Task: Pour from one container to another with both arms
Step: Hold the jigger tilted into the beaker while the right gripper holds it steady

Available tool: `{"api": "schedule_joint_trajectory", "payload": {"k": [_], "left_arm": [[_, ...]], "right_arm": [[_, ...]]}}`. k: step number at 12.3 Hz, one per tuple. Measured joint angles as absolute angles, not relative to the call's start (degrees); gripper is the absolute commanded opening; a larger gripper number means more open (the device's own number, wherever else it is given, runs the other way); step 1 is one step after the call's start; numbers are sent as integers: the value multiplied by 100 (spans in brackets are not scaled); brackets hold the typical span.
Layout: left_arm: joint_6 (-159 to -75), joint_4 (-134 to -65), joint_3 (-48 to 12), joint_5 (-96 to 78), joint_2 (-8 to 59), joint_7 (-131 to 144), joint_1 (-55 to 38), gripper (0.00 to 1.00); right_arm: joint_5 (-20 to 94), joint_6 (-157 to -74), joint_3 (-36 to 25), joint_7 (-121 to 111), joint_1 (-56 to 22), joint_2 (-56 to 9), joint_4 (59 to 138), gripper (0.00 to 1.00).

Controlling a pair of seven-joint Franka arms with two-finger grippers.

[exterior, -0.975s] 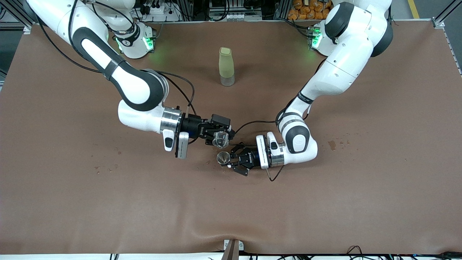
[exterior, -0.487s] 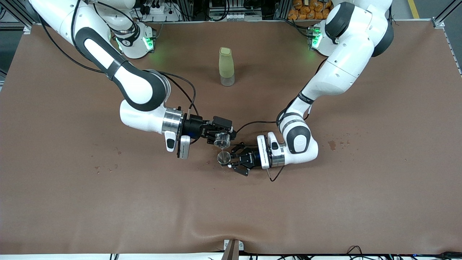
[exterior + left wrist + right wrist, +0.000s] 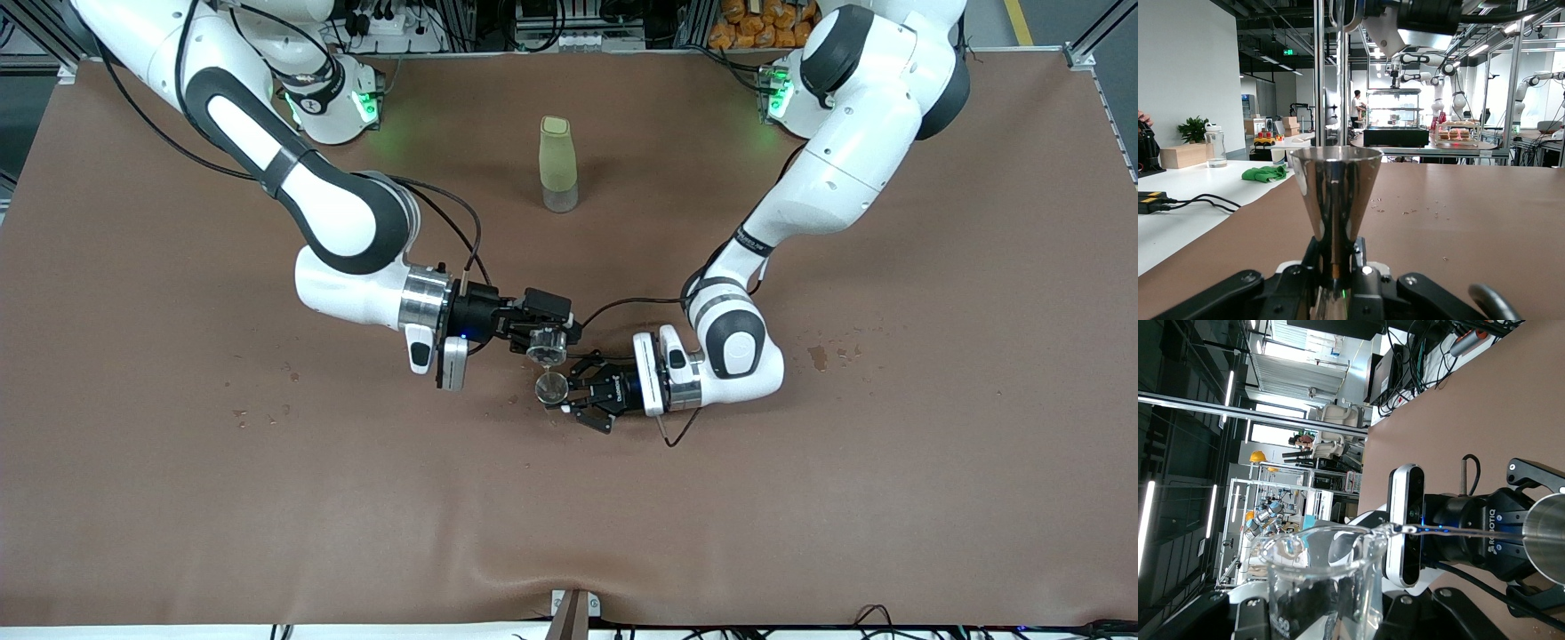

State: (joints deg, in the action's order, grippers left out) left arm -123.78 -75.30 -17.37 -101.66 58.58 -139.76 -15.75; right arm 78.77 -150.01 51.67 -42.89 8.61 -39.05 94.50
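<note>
Two containers were held near the middle of the front view, one in each gripper. One small clear glass cup (image 3: 546,343) was clamped between the closed jaws of the right gripper (image 3: 540,337), just above centre in that view; it was tipped well over, its long axis leaning so that the mouth pointed down toward the jigger. In the right wrist view the glass cup (image 3: 1328,583) filled the lower left of the frame, and a thin clear stream (image 3: 1438,532) was seen running from its lip across to the metal rim at the right edge.

One silvery hourglass jigger (image 3: 551,387) was gripped at its narrow waist by the shut jaws of the left gripper (image 3: 562,392), directly below the cup in the front view. It was kept upright, its long axis vertical and its open upper cone facing up. In the left wrist view the jigger (image 3: 1336,190) stood at the centre of the frame, with the stream (image 3: 1338,73) falling into it from the top.

One tall pale-green bottle (image 3: 557,164) was set upright on the brown table (image 3: 889,498) in the upper middle of the front view, well apart from both grippers. Two white arms were counted, neither waiting.
</note>
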Motion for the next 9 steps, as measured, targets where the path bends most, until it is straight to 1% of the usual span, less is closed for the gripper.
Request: {"api": "schedule_joint_trajectory", "payload": {"k": [9], "left_arm": [[-12377, -7530, -1737, -10166, 5858, -13976, -1573, 0]], "right_arm": [[7877, -14947, 5067, -3524, 855, -3905, 9446, 0]]}}
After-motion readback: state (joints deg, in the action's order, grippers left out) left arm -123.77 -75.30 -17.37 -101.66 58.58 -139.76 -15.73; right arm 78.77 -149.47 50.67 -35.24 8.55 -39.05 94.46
